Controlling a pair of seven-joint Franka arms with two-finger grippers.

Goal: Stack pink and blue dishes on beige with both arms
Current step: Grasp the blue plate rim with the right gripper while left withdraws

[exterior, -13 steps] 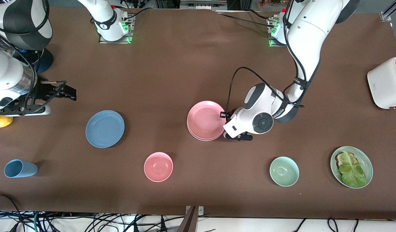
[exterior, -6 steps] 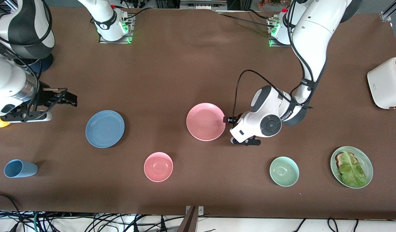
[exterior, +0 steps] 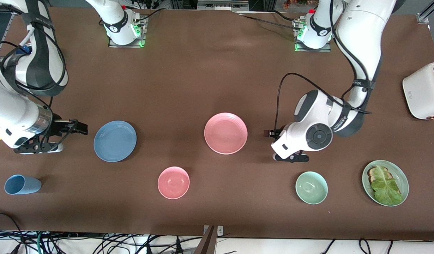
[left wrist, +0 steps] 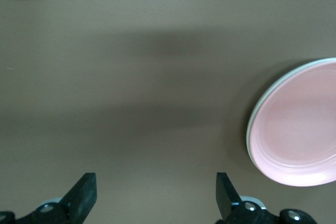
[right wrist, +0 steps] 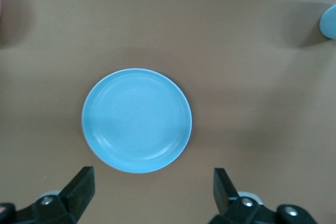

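Note:
The pink plate (exterior: 225,133) lies flat mid-table on the beige plate, of which only a thin pale rim (left wrist: 248,136) shows under it. My left gripper (exterior: 268,133) (left wrist: 155,182) is open and holds nothing. It hangs well above the table beside the pink plate (left wrist: 299,124), toward the left arm's end and a short gap away. The blue plate (exterior: 115,141) (right wrist: 136,120) lies alone on the table toward the right arm's end. My right gripper (exterior: 81,127) (right wrist: 152,177) is open high above the table, still short of it, with bare table between the fingers.
Nearer the front camera stand a small pink bowl (exterior: 173,182), a blue cup (exterior: 21,184) on its side, a green bowl (exterior: 311,187) and a green plate with lettuce (exterior: 385,182). A white toaster (exterior: 423,91) sits at the left arm's end.
My left gripper opened, let go of the pink plate, which now lies level on the beige one, and drew back toward the left arm's end. My right gripper moved closer to the blue plate.

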